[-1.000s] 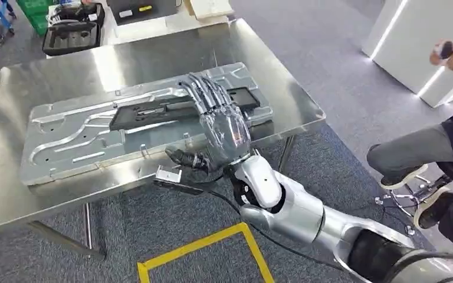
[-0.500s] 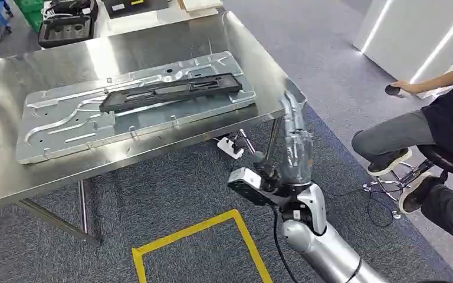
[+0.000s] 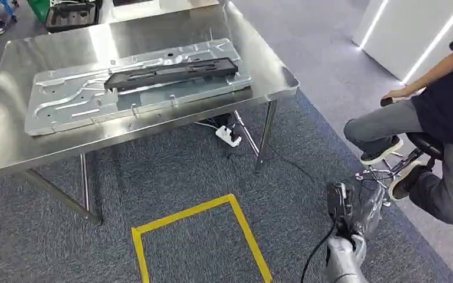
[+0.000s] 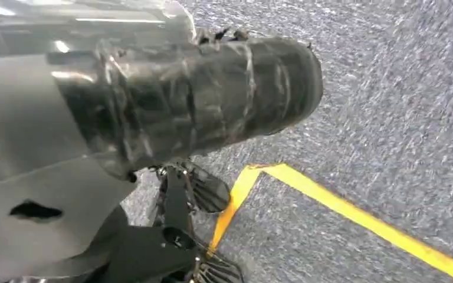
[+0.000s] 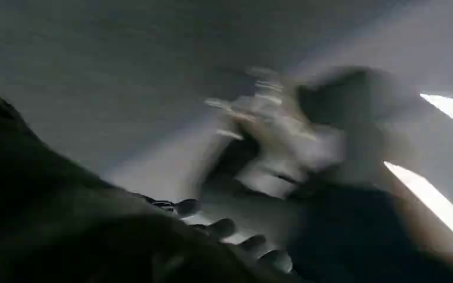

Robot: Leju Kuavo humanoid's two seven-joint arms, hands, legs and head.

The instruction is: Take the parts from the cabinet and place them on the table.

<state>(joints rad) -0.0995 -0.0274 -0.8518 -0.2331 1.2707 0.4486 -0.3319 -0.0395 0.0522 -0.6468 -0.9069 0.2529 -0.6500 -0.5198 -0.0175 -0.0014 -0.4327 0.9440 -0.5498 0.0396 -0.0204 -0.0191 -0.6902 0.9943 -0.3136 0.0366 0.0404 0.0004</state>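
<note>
A long black plastic part (image 3: 171,73) lies along the top of a stamped silver metal panel (image 3: 71,101), which rests flat on the steel table (image 3: 12,147). My right hand (image 3: 358,207) hangs low at my side over the carpet, far from the table, holding nothing. In the blurred right wrist view its dark fingertips (image 5: 222,227) lie apart in a row with nothing between them. In the left wrist view the grey cover of my left hand (image 4: 29,177) enters from the edge above the carpet.
A person (image 3: 442,112) sits on a stool close on my right, feet on its ring. Yellow floor tape (image 3: 194,213) marks a box in front of me. A white power strip (image 3: 229,137) lies under the table. A black tray (image 3: 71,15) stands beyond the table.
My right hand has come off the panel, swung back past the table's edge and dropped to my side. The view has shifted too, so the table looks farther off.
</note>
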